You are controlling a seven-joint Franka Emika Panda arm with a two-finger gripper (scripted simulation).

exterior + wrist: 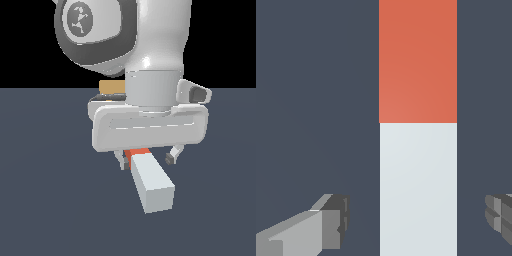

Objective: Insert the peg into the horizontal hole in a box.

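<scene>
My claw [147, 159] hangs low over the dark floor [45, 200], its fingers spread apart, and the peg [150, 182] lies between them with clear floor showing on either side — neither pad touches it. In the wrist view the same gap reads plainly: one fingertip [336, 220] stands off one flank of the peg [418, 150] and the other fingertip [500, 215] off the opposite flank, with a strip of floor [316, 100] between each pad and the bar. In the exterior view the peg lies flat on the floor, its long axis running from about eleven o'clock, where the red-orange end sits tucked under my hand, out to about five o'clock, where the white-grey end juts toward the camera. My fingers straddle the bar close to the colour seam; from the wrist the pads sit level with the white-grey part, just short of the red. The box [112, 89] shows only as a sliver of tan at about ten o'clock from my claw, up by the horizon and mostly hidden behind my own wrist — well apart from the peg. Its hole is hidden from me, so I cannot tell which way it faces.
</scene>
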